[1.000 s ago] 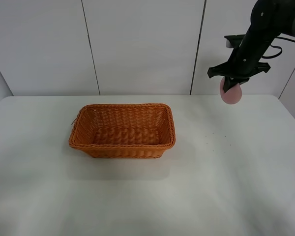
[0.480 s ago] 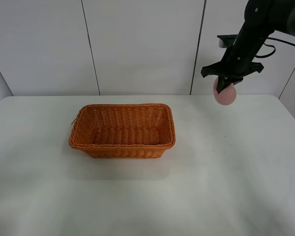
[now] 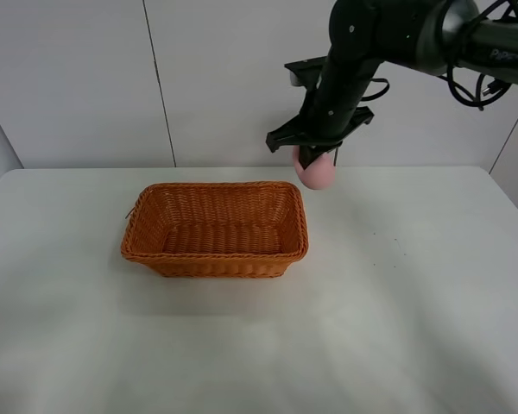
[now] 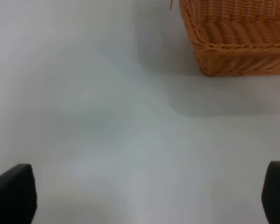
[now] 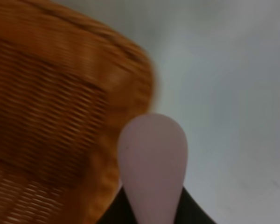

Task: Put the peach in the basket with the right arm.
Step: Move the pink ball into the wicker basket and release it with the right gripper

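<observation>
One small matte pink peach [image 3: 318,173] pinched in my black right gripper [image 3: 313,163].
I'd carry it past the rim of the orange wicker basket [image 3: 214,186] to its middle, then release low.

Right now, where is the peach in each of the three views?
Exterior high: the peach hangs in the right gripper, near the basket's far right corner.
Left wrist: not in it.
Right wrist: the peach is in the gripper, beside the basket's corner.
Shared landmark: the basket.
</observation>
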Tool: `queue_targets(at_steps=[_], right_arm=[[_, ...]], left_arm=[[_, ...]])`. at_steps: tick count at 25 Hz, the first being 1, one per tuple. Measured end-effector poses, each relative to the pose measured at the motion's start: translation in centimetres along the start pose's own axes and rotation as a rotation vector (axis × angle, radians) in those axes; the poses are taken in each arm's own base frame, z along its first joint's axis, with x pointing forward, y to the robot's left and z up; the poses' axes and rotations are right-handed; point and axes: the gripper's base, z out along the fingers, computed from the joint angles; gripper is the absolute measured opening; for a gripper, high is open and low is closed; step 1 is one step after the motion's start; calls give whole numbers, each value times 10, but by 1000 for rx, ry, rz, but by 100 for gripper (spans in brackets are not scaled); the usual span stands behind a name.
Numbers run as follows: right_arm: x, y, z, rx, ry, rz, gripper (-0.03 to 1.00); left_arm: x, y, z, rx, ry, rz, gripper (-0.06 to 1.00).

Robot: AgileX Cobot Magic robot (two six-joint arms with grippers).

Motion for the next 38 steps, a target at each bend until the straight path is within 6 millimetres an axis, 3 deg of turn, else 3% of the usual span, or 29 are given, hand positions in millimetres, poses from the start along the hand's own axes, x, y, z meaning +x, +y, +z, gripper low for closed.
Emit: queue_targets(at_steps=[5, 9, 17, 22, 25, 27, 29, 33, 38], right_arm=[[-6, 50, 0, -52, -112, -84, 0], [-8, 75, 21, -78, -148, -126, 0], [-1, 84, 104, -88, -112, -119, 0], [5, 85, 128, -86, -84, -118, 5], [5, 85, 129, -86, -82, -118, 26], [6, 85, 129, -86, -78, -117, 48], [6, 85, 129, -85, -69, -117, 61], [7, 84, 121, -82, -42, -123, 68], [-17, 86, 75, -82, -58, -143, 69]], left_arm=[[0, 0, 0, 0, 0, 0, 99], [0, 0, 0, 0, 0, 0, 99], [0, 0, 0, 0, 0, 0, 99], [0, 0, 0, 0, 0, 0, 99], [0, 0, 0, 0, 0, 0, 99], [0, 0, 0, 0, 0, 0, 99], [0, 0, 0, 0, 0, 0, 99], [0, 0, 0, 0, 0, 0, 99], [0, 0, 0, 0, 0, 0, 99]])
